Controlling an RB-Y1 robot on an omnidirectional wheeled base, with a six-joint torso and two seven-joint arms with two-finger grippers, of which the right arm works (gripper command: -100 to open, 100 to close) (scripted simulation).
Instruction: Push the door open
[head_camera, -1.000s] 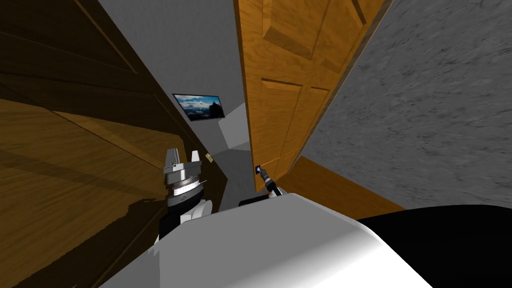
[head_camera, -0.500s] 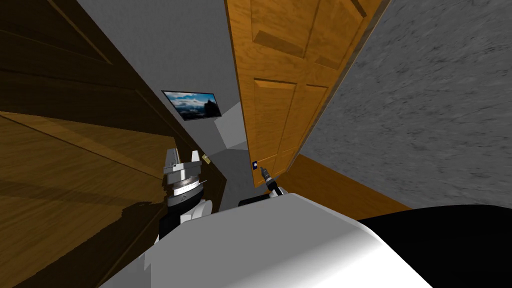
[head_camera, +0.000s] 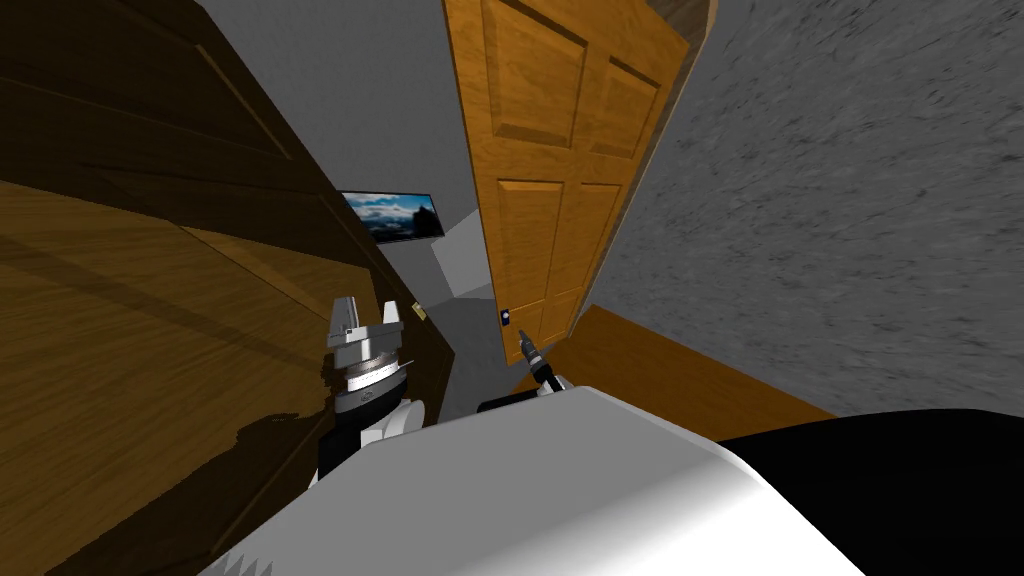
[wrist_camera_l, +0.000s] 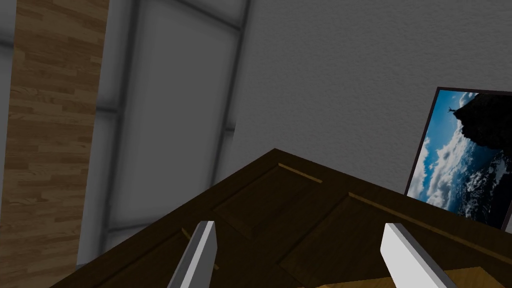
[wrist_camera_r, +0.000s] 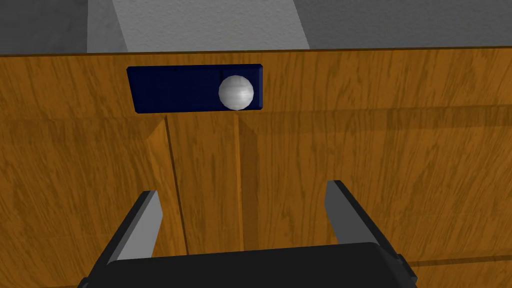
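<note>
The orange wooden panelled door (head_camera: 560, 150) stands ajar ahead of me, swung away, with a grey gap along its left edge. A dark blue plate (wrist_camera_r: 195, 88) near that edge carries a round grey knob (wrist_camera_r: 236, 92). My right gripper (wrist_camera_r: 245, 215) is open, pointing at the door panel just below the plate with nothing between its fingers. In the head view this gripper (head_camera: 524, 347) sits a short way from the plate (head_camera: 506, 317), apart from it. My left gripper (head_camera: 366, 318) is raised beside me, open and empty (wrist_camera_l: 300, 250).
A dark brown panelled door (head_camera: 150, 300) lies close along my left, right by the left gripper. A grey textured wall (head_camera: 850, 200) rises on the right. Beyond the gap are a framed landscape picture (head_camera: 392, 216) and a white block (head_camera: 465, 265). A black area (head_camera: 900, 490) lies at my right.
The orange door has swung farther away from me and its knob plate has drawn off from my right gripper. My head view has shifted. The left arm has stayed put.
</note>
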